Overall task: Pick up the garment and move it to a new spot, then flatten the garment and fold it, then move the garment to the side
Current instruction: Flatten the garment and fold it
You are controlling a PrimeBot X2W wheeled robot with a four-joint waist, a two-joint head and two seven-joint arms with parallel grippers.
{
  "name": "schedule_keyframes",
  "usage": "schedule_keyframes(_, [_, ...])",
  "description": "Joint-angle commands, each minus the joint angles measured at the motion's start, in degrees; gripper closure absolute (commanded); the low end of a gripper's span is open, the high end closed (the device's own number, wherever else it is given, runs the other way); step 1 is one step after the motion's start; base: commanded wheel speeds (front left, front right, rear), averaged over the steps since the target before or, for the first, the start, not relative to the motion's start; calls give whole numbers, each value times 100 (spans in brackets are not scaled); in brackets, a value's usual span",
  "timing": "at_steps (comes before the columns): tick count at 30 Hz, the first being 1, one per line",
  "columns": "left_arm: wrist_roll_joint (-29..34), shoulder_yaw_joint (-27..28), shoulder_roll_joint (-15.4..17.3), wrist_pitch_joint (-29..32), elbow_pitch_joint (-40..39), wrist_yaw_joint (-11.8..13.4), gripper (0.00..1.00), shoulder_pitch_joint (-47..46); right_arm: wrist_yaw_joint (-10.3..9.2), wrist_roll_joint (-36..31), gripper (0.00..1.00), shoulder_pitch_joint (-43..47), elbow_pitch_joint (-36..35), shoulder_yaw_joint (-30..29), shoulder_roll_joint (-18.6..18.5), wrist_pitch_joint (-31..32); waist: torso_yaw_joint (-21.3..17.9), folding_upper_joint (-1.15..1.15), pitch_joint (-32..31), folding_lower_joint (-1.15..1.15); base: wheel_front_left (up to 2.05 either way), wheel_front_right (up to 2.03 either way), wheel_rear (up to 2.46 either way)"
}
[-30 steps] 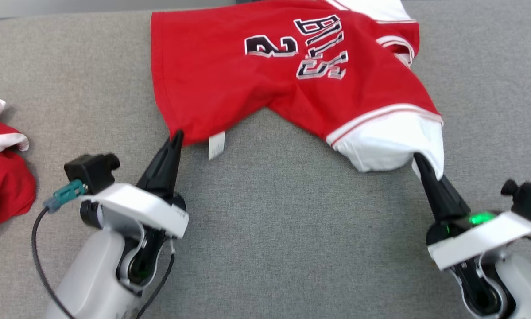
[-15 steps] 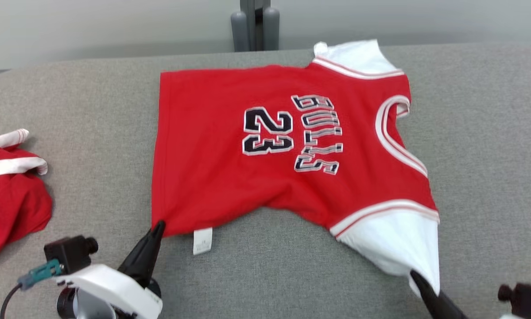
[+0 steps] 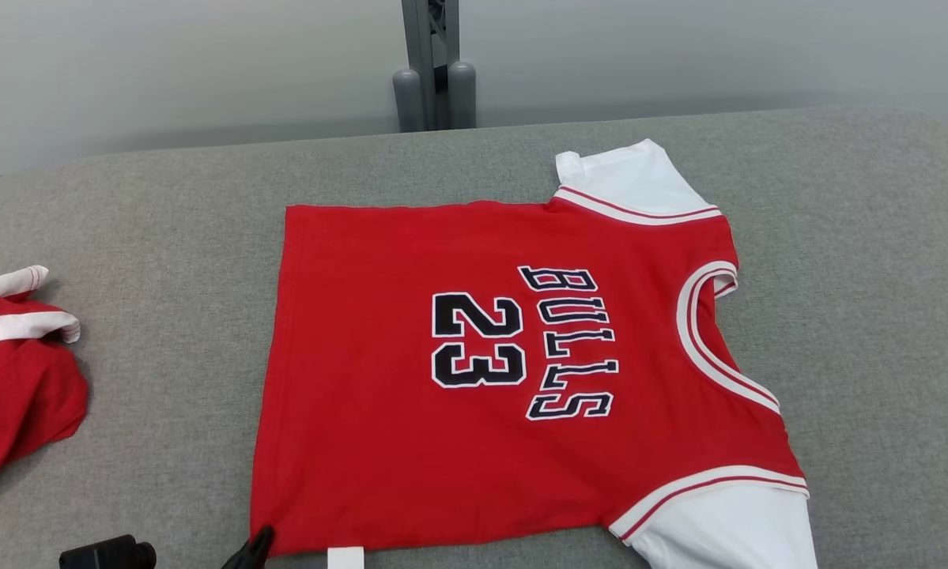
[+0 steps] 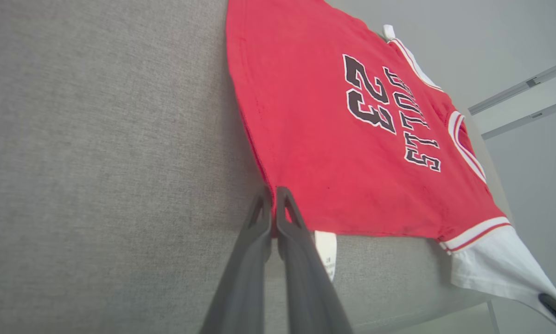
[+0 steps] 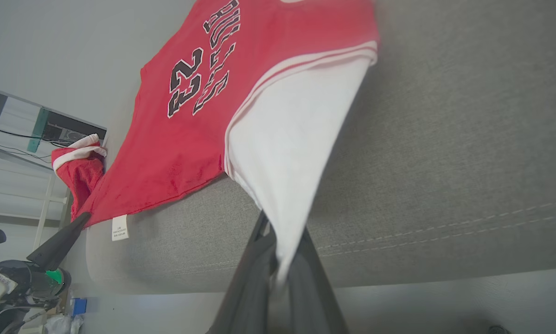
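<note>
Reading "BULLS" and "23", black with white outline, on the red jersey (image 3: 379, 411). It is spread flat mid-table, collar toward robot's right. White care tag (image 3: 345, 557) at near hem, print too small to read. Grey padded table (image 3: 165, 237) has bare room right of jersey, behind it, and left up to a second red garment (image 3: 15, 395). Near hem lies close to table's near edge. Left gripper (image 4: 273, 197) pinched closed on near-left hem corner. Right gripper (image 5: 282, 232) pinched closed on white sleeve (image 5: 287, 153), stretched taut over near edge.
</note>
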Motion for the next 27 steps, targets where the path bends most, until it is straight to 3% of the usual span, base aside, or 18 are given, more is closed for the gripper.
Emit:
schedule_keyframes(1, [23,37,55,14,-128,58,100,49,0,-52,100,-36,-110,-149,50,60,-1,0,16,0,0,0,0])
schedule_keyframes(6, [66,-17,118,164,-307,0,100,-328,0,-286,100,-711,-8,-404,175,116,-13,0,71,0,0,0,0])
schedule_keyframes(14, [263,-202,249,564,59,-198,100,-1518,0,-505,100,-2310,782,-372,141,78,-69,0,346,0,0,0,0])
schedule_keyframes(27, [318,-209,30,599,1182,-414,100,-2954,0,-354,100,-4737,2556,451,-518,-289,3,0,977,0,0,0,0])
